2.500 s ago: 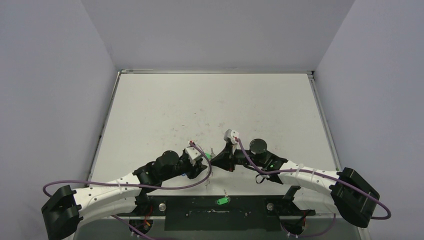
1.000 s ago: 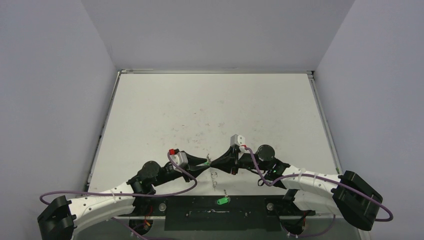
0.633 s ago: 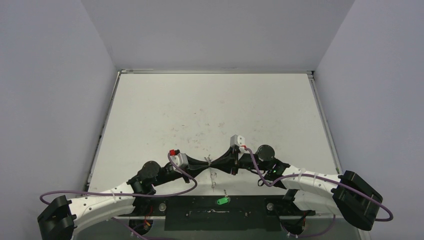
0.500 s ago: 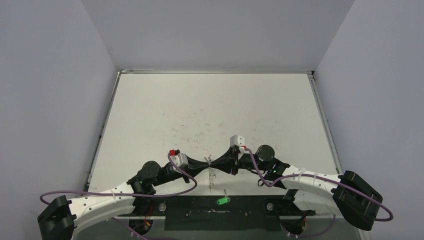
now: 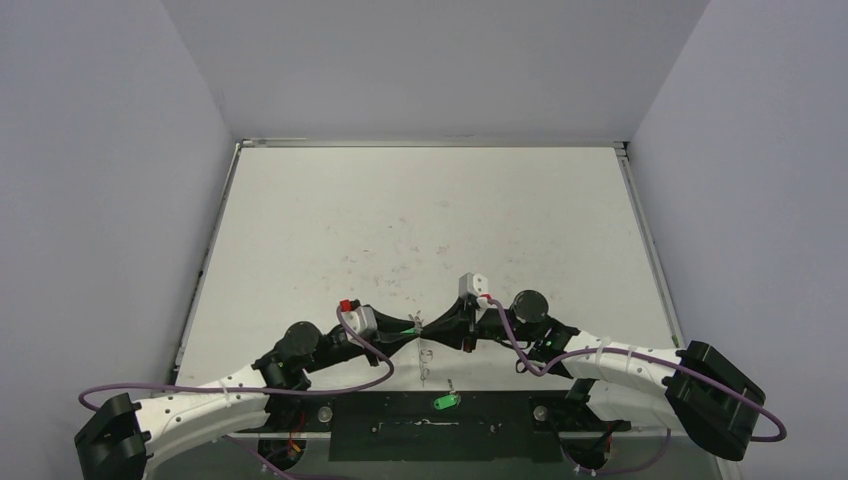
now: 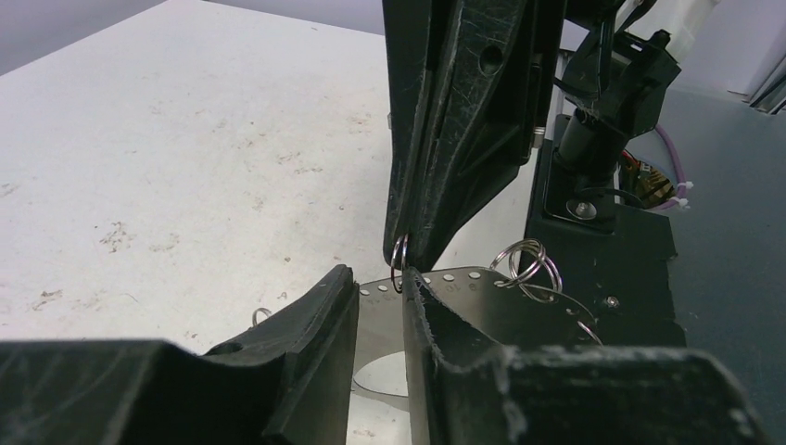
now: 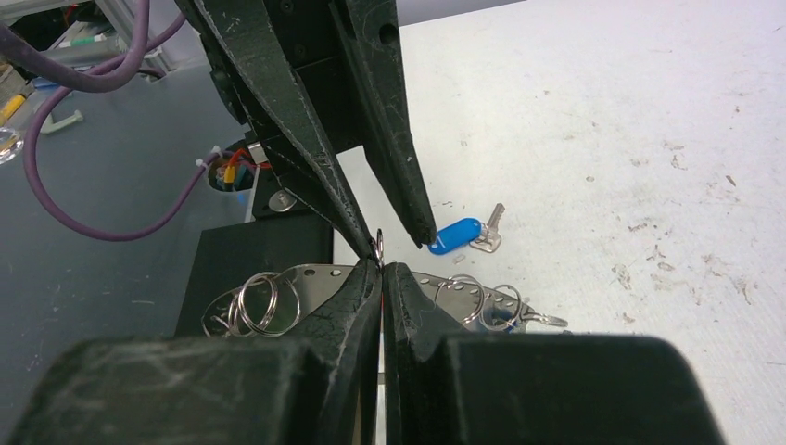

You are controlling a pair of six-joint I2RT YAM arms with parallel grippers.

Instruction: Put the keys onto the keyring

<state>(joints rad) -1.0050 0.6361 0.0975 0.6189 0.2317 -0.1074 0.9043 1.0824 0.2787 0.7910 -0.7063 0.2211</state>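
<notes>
Both grippers meet tip to tip over the table's near edge. My right gripper [image 7: 382,266] is shut on a small split ring [image 7: 378,244] on the rim of the keyring [image 7: 306,276], a flat silvery hoop with punched holes that hangs below it [image 5: 428,355]. My left gripper [image 6: 378,273] stands open, its fingers either side of that same ring [image 6: 399,264], holding nothing. More split rings [image 6: 528,260] dangle from the keyring [image 6: 473,297]. A blue key [image 7: 456,235] lies on the table. A green key [image 5: 443,402] lies on the black base plate.
The black base plate [image 5: 390,418] runs along the near edge between the arm bases. Purple cables [image 5: 370,350] loop off both wrists. A small ring [image 6: 262,315] hangs from the keyring above the scuffed white table [image 5: 420,210]. Grey walls enclose the table on three sides.
Since the earliest frame my left arm has risen and met the right gripper's tip. Over the last second both arms stay nearly still, and the hanging keyring shifts slightly.
</notes>
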